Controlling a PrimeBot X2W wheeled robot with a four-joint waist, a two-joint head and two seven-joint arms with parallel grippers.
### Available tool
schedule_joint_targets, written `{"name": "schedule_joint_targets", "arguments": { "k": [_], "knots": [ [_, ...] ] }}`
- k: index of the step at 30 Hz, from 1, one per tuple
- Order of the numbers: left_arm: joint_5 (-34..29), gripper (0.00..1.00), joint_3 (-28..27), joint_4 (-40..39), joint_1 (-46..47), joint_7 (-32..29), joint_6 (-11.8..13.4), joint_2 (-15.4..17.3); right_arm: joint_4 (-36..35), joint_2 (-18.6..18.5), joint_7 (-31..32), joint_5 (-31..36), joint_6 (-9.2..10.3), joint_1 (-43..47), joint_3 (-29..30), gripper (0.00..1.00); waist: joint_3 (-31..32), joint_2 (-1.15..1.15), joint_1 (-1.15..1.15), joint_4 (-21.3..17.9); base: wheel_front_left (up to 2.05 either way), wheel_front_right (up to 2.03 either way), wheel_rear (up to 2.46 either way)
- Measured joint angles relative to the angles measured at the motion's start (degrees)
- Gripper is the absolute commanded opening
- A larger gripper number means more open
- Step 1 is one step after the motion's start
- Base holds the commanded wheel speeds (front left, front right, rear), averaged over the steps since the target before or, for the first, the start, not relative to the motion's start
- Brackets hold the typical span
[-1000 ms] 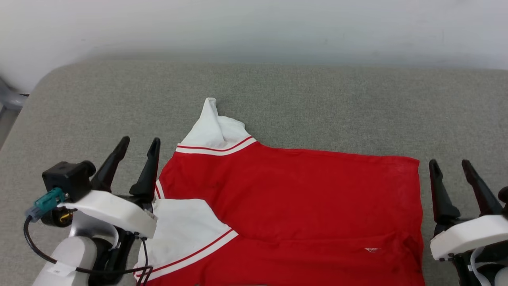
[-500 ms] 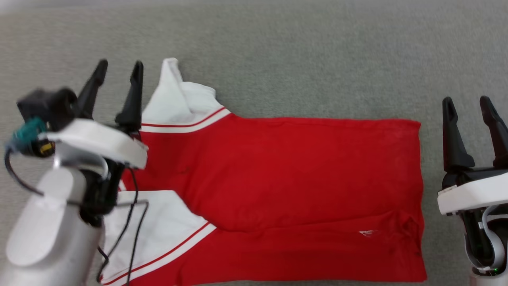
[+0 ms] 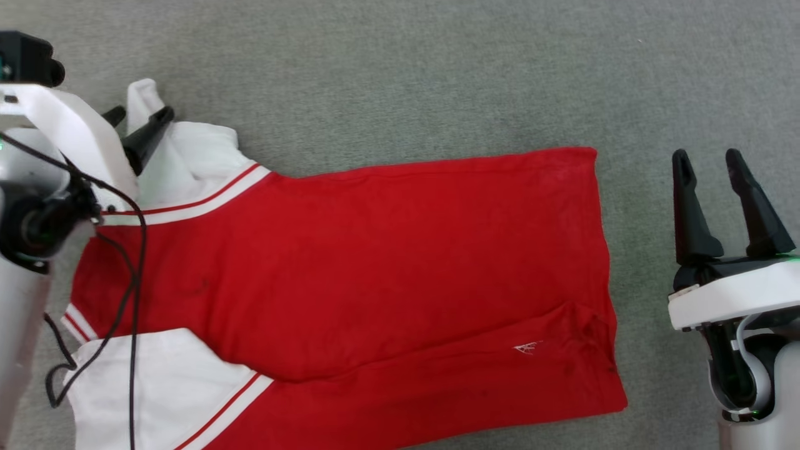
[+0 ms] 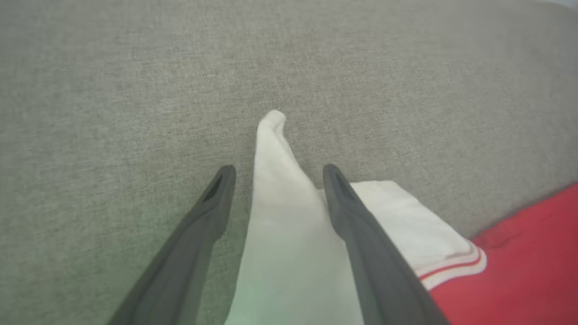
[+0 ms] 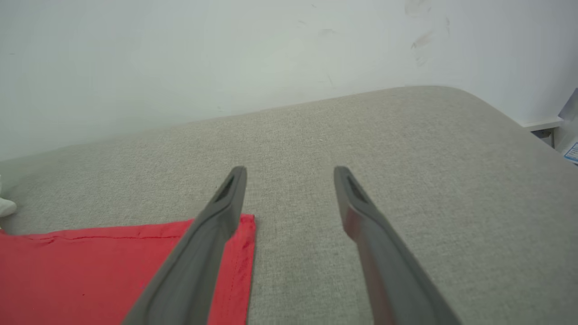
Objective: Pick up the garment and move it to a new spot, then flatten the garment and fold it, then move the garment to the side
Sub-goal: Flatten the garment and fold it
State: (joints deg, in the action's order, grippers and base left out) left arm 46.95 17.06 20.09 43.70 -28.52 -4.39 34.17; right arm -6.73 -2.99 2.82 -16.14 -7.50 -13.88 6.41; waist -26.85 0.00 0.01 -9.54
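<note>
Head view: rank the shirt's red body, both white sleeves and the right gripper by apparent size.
1. Red body.
2. Near white sleeve, partly cropped.
3. Right gripper.
4. Far white sleeve.

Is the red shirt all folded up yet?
Partly folded. The shirt has its near side flapped over, but its far sleeve sticks out.
</note>
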Motion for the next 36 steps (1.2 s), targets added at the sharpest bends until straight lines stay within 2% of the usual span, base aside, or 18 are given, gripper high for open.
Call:
{"name": "schedule_joint_targets", "arguments": {
  "k": [2, 10, 11, 12, 13, 18, 25, 36],
  "knots": [
    [1.45, 1.0, 0.16, 0.91, 1.13, -5.02, 0.2, 1.24, 0.74, 0.01, -0.53, -0.34, 0.0, -0.06, -0.41, 1.0, -0.63, 0.0, 0.0, -0.72, 0.0, 0.0, 0.0],
    [7.15, 1.0, 0.09, 2.6, 3.47, -20.42, 3.74, 3.69, 3.99, 0.02, -1.78, -2.59, 0.0, -0.55, -1.55, 1.0, -2.97, 0.0, -0.01, -2.88, 0.0, 0.0, 0.0],
    [7.72, 0.49, 0.1, 2.45, 3.63, -21.82, 4.32, 3.77, 4.39, 0.02, -1.81, -2.72, 0.0, -0.6, -1.55, 1.0, -3.18, 0.0, 0.0, -3.06, 0.0, 0.0, 0.0],
    [7.97, 0.09, 0.13, 2.22, 3.62, -22.67, 4.88, 3.77, 4.85, 0.02, -1.75, -3.05, 0.0, -0.77, -1.66, 1.0, -3.34, 0.0, -0.01, -3.21, 0.0, 0.0, 0.0],
    [8.04, 0.0, 0.18, 1.94, 3.61, -23.1, 5.09, 3.87, 5.16, 0.02, -1.69, -3.28, 0.0, -0.97, -1.83, 1.0, -3.45, 0.0, -0.01, -3.34, 0.0, 0.0, 0.0],
    [8.24, 0.0, 0.44, 1.36, 2.8, -22.82, 5.63, 3.34, 6.72, 0.04, 0.42, -3.83, 0.0, -1.58, -3.33, 1.0, -3.08, 0.0, -0.01, -3.4, 0.0, 0.0, 0.0],
    [5.6, 0.0, 1.67, 1.44, 2.4, -17.11, 3.88, 1.56, 12.62, -0.09, 12.46, -2.42, 0.0, -5.65, -3.6, 1.0, -1.22, 0.0, -0.01, -1.69, 0.0, 0.0, 0.0],
    [0.59, 0.0, 5.06, -3.03, 4.32, -8.8, 1.26, -1.9, 18.17, -7.83, 29.96, -3.04, 0.0, -15.75, -6.6, 1.0, 0.5, 0.0, -0.01, 4.67, 0.0, 0.0, 0.0]
  ]
}}
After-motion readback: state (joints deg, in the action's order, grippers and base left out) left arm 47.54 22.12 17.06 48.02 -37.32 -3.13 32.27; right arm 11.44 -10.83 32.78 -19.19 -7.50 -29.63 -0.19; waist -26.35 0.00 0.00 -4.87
